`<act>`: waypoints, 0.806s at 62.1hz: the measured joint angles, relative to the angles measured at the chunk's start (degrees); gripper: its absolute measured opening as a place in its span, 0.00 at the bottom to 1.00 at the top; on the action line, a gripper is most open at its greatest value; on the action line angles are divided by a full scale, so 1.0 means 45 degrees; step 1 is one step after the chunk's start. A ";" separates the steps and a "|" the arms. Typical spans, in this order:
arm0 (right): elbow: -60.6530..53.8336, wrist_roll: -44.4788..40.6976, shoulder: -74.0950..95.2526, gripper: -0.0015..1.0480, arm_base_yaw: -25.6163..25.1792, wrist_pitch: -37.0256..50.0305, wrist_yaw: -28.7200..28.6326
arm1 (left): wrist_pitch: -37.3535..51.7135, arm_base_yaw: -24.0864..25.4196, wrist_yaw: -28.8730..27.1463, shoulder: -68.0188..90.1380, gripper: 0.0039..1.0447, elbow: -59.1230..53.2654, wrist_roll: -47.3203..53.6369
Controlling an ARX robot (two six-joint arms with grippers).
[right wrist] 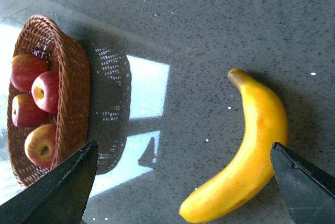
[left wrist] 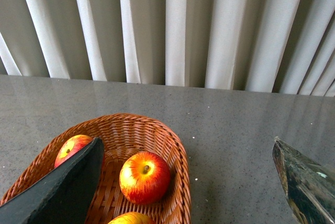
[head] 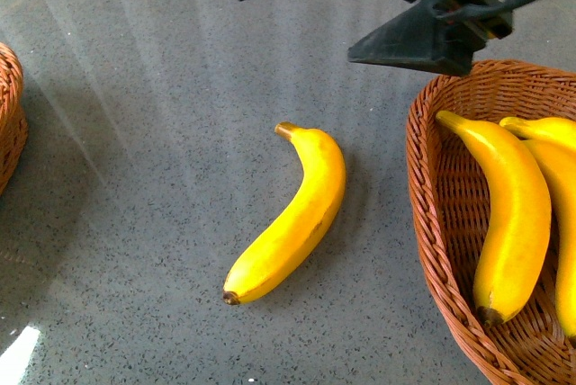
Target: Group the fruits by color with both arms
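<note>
**One banana loose on the counter, both grippers open**

The grey speckled countertop (head: 135, 133) fills the front view. The left wrist view shows pale pleated curtains (left wrist: 172, 25) hanging behind its far edge.

Two brown wicker baskets stand well apart at opposite ends. Only a sliver of the left basket (head: 9, 115) shows in the front view, and the right basket (head: 430, 223) is cut off by the frame edge.

The right gripper (right wrist: 182, 144) hangs above the middle of the counter. Its black fingers (right wrist: 68, 187) are spread wide and hold nothing. In the front view one finger shows as a dark wedge just above the right basket's rim.

The left gripper (left wrist: 187, 140) hovers over the left basket, its fingers (left wrist: 63, 192) likewise set far apart and empty.

A single yellow banana (head: 292, 219) lies flat on the bare counter between the baskets, nearer the right one, with its brown stem end pointing away from the robot. In the right wrist view it lies below the gap between the fingers, close to one fingertip, and no finger touches it.

More bananas (head: 508, 223) lie side by side in the right basket.

Four red-and-yellow apples (right wrist: 41, 144) are clustered in the left basket. One of them sits stem-up in the left wrist view.
</note>
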 joint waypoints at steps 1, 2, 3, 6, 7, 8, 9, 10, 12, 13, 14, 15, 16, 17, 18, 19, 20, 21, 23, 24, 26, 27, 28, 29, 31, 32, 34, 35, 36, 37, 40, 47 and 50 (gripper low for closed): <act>0.0107 0.0073 0.0078 0.91 0.0053 -0.0073 0.0029 | 0.0005 0.0000 0.0000 0.0000 0.91 0.0000 0.0005; 0.0291 0.0194 0.0228 0.91 0.0146 -0.0209 0.0049 | 0.0000 0.0000 0.0000 0.0000 0.91 0.0000 0.0000; 0.0466 0.0389 0.0384 0.91 0.0238 -0.0350 0.0083 | 0.0000 0.0000 0.0000 0.0000 0.91 0.0000 0.0005; 0.0835 0.0743 0.0733 0.91 0.0432 -0.0704 0.0185 | 0.0000 0.0000 -0.0005 0.0000 0.91 0.0000 0.0005; 0.0894 0.0782 0.0801 0.91 0.0471 -0.0763 0.0223 | 0.0000 0.0000 0.0000 0.0000 0.91 0.0000 0.0005; 0.0991 0.0908 0.0908 0.91 0.0539 -0.0860 0.0277 | 0.0000 0.0000 -0.0005 0.0000 0.91 0.0000 0.0000; 0.1030 0.1015 0.0957 0.91 0.0568 -0.0899 0.0301 | 0.0000 0.0000 -0.0005 0.0000 0.91 0.0000 0.0005; 0.1093 0.1200 0.1073 0.91 0.0661 -0.1010 0.0423 | 0.0000 0.0000 0.0000 0.0000 0.91 0.0000 0.0000; 0.1103 0.1433 0.1161 0.91 0.0738 -0.1146 0.0568 | 0.0000 0.0000 0.0000 0.0000 0.91 0.0000 0.0000; 0.1103 0.1583 0.1205 0.91 0.0787 -0.1253 0.0617 | 0.0000 0.0000 -0.0005 0.0000 0.91 0.0000 0.0000; 0.1103 0.1719 0.1234 0.91 0.0826 -0.1365 0.0680 | 0.0000 0.0000 -0.0005 0.0000 0.91 0.0000 0.0000; 0.1103 0.1846 0.1248 0.91 0.0850 -0.1418 0.0714 | 0.0000 0.0000 -0.0005 0.0000 0.91 0.0000 0.0000; 0.1103 0.2021 0.1282 0.91 0.0879 -0.1511 0.0782 | 0.0000 0.0000 -0.0005 0.0000 0.91 0.0000 0.0005; 0.1098 0.2186 0.1311 0.91 0.0913 -0.1579 0.0865 | 0.0000 0.0000 -0.0005 0.0000 0.91 0.0000 0.0000; 0.1098 0.2220 0.1321 0.91 0.0933 -0.1608 0.0879 | 0.0000 0.0000 -0.0005 0.0000 0.91 0.0000 0.0000; 0.1098 0.2433 0.1355 0.91 0.0957 -0.1666 0.0933 | 0.0000 0.0000 -0.0005 0.0000 0.91 0.0000 0.0005; 0.1098 0.2506 0.1370 0.91 0.0971 -0.1690 0.0937 | 0.0000 0.0000 -0.0005 0.0000 0.91 0.0000 0.0005; 0.1098 0.2667 0.1389 0.91 0.1005 -0.1749 0.0957 | 0.0000 0.0000 -0.0005 0.0000 0.91 0.0000 0.0005; 0.1098 0.2841 0.1433 0.91 0.1039 -0.1821 0.1030 | 0.0000 0.0000 -0.0005 0.0000 0.91 0.0000 0.0005; 0.1098 0.3031 0.1462 0.91 0.1064 -0.1875 0.1083 | 0.0000 0.0000 -0.0005 0.0000 0.91 0.0000 0.0005; 0.1098 0.3249 0.1511 0.91 0.1107 -0.1953 0.1219 | 0.0000 0.0000 0.0000 0.0000 0.91 0.0000 0.0005; 0.1098 0.3483 0.1583 0.91 0.1151 -0.2030 0.1263 | 0.0000 0.0000 -0.0005 0.0000 0.91 0.0000 0.0005; 0.1098 0.3623 0.1637 0.91 0.1185 -0.2084 0.1273 | 0.0000 0.0000 -0.0005 0.0000 0.91 0.0000 0.0000; 0.1098 0.3774 0.1676 0.91 0.1224 -0.2123 0.1268 | 0.0000 0.0000 -0.0005 0.0000 0.91 0.0000 0.0000; 0.1098 0.3934 0.1758 0.91 0.1302 -0.2181 0.1268 | 0.0000 0.0000 -0.0005 0.0000 0.91 0.0000 0.0000; 0.1103 0.4075 0.1821 0.91 0.1360 -0.2215 0.1273 | 0.0000 0.0000 -0.0005 0.0000 0.91 0.0000 0.0005; 0.1117 0.4274 0.1904 0.91 0.1462 -0.2283 0.1307 | 0.0000 0.0000 -0.0005 0.0000 0.91 0.0000 0.0000; 0.1122 0.4313 0.1928 0.91 0.1496 -0.2312 0.1311 | 0.0000 0.0000 -0.0005 0.0000 0.91 0.0000 0.0005; 0.1132 0.4454 0.1991 0.91 0.1564 -0.2361 0.1326 | 0.0000 0.0000 -0.0005 0.0000 0.91 0.0000 0.0005; 0.1146 0.4532 0.2059 0.91 0.1637 -0.2409 0.1360 | 0.0000 0.0000 0.0000 0.0000 0.91 0.0000 0.0005; 0.1166 0.4765 0.2157 0.91 0.1768 -0.2506 0.1433 | 0.0000 0.0000 0.0000 0.0000 0.91 0.0000 0.0005; 0.1229 0.5221 0.2361 0.91 0.2050 -0.2715 0.1598 | 0.0000 0.0000 -0.0005 0.0000 0.91 0.0000 0.0000; 0.1316 0.5406 0.2458 0.91 0.2127 -0.2822 0.1642 | 0.0000 0.0000 -0.0005 0.0000 0.91 0.0000 0.0005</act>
